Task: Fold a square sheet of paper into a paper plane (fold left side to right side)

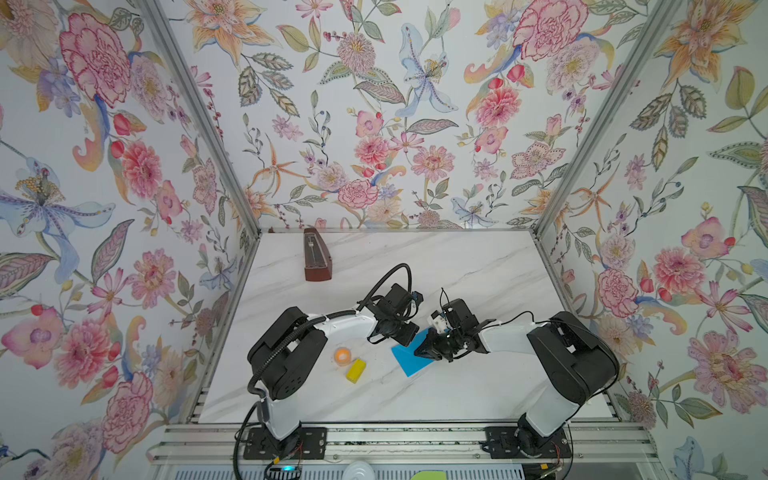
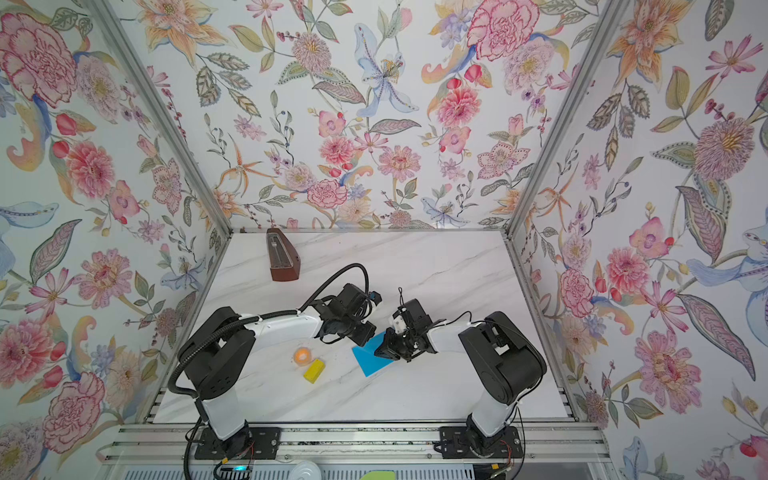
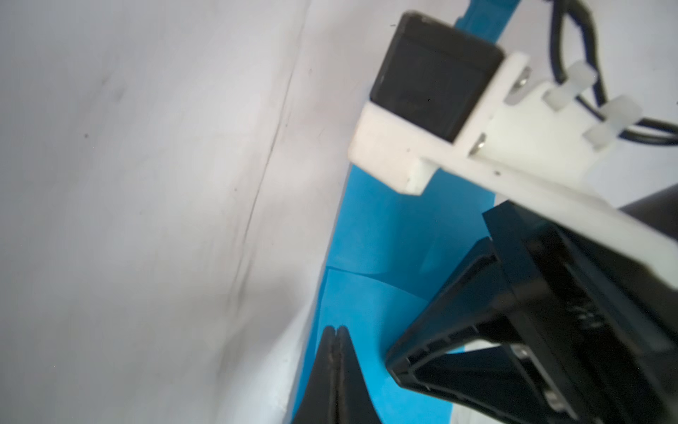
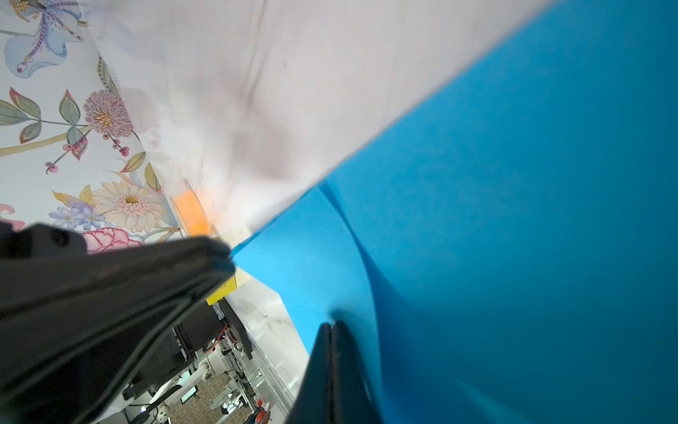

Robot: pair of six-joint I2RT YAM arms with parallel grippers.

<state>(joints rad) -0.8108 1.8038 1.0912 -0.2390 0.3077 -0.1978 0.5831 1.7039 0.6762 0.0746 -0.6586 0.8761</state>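
The square sheet of paper (image 1: 409, 362) (image 2: 370, 362) is bright blue and lies on the marble table between the two arms, partly under them. In the wrist views the paper (image 3: 385, 227) (image 4: 513, 220) shows a raised, curved flap lying over a lower layer. My left gripper (image 1: 406, 341) (image 3: 336, 328) is shut, nothing between its fingers, tips down on the sheet's far-left part. My right gripper (image 1: 418, 353) (image 4: 332, 325) is shut too, its tips resting on the blue surface by the flap's edge. The two grippers nearly touch. No finished paper plane shows.
A brown wooden metronome (image 1: 316, 257) stands at the back left of the table. An orange round thing (image 1: 343, 356) and a small yellow block (image 1: 356, 370) lie just left of the sheet. Floral walls close in the table on three sides.
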